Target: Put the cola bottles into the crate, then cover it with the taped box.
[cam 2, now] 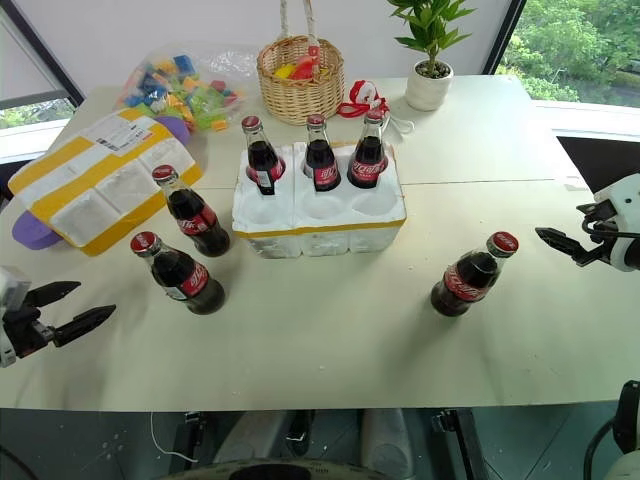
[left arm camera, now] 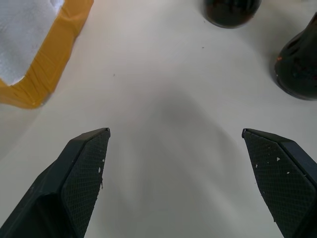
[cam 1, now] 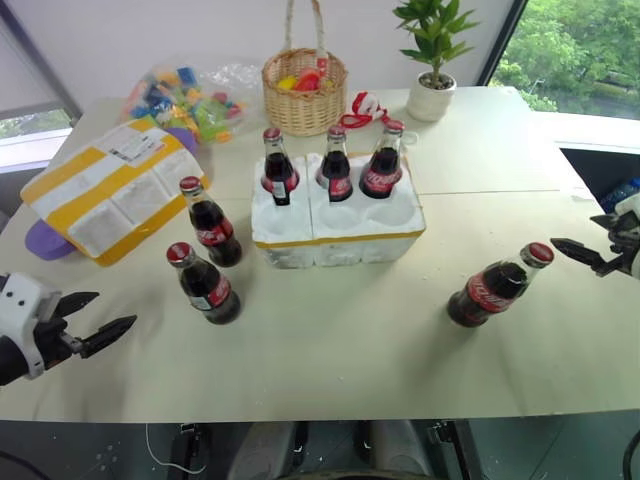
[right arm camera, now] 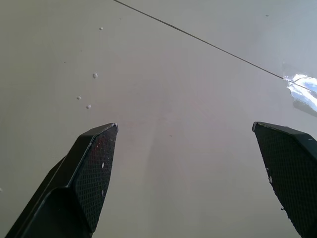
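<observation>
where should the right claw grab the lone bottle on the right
Probably at the body, around the label, of the bottle. It stands upright on bare table with nothing close beside it, and the open right claw sits level with it on its right. Coming in sideways from that side, fingers either side of the round body, suits it better than pinching the narrow cap.
</observation>
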Motion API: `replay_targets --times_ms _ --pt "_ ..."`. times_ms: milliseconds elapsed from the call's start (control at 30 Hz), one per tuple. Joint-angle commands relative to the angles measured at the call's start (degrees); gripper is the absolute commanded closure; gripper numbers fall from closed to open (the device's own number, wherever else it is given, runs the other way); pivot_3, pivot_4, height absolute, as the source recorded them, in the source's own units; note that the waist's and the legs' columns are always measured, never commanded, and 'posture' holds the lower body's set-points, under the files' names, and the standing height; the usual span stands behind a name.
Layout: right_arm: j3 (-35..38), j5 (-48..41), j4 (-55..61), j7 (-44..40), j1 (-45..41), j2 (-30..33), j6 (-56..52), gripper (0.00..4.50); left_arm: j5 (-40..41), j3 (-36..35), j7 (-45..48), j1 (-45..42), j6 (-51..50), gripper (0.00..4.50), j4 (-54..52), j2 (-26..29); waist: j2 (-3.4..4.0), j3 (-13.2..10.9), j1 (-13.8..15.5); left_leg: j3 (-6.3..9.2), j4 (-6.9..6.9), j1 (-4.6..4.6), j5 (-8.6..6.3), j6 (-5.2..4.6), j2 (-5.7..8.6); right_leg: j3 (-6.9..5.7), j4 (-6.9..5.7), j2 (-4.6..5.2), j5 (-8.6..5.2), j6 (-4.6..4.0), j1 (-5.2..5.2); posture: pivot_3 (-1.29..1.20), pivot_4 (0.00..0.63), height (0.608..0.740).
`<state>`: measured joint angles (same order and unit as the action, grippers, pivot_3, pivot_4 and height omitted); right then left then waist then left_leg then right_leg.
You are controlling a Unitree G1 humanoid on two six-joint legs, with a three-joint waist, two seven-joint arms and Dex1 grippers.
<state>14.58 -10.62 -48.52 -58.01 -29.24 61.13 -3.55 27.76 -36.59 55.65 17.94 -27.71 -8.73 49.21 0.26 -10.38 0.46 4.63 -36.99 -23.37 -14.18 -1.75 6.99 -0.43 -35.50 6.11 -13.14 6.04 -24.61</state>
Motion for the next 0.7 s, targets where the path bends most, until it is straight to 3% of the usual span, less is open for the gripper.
replay_targets --times_ms 33,267,700 --pt "3.8 -3.1 3.0 -2.3 -1.1 3.7 -1.8 0.0 3.3 -1.3 2.1 -1.5 -2.3 0.02 -1.4 2.2 0.05 0.0 0.1 0.0 0.0 0.0 0.0 0.0 0.0 0.0 0.0 0.0 0.0 0.0 0.0 0.0 0.15 0.732" --pt "3.4 -8.3 8.3 -14.3 -9.3 9.4 -12.4 0.0 10.8 -4.1 9.9 0.0 -9.6 0.02 -7.9 6.8 0.16 -0.1 -0.5 -0.01 0.02 0.0 0.0 0.0 0.0 0.0 -0.01 0.0 0.0 0.0 -0.02 0.0 0.15 0.732" --pt "-3.4 -16.4 26.7 -30.3 -18.9 10.2 -30.4 0.0 10.7 1.4 12.1 0.9 -8.8 0.02 -18.0 7.6 0.26 -0.2 -1.0 -0.06 0.06 -0.06 -0.08 0.0 -0.04 0.01 0.02 0.03 0.0 0.0 -0.1 0.0 0.15 0.732"
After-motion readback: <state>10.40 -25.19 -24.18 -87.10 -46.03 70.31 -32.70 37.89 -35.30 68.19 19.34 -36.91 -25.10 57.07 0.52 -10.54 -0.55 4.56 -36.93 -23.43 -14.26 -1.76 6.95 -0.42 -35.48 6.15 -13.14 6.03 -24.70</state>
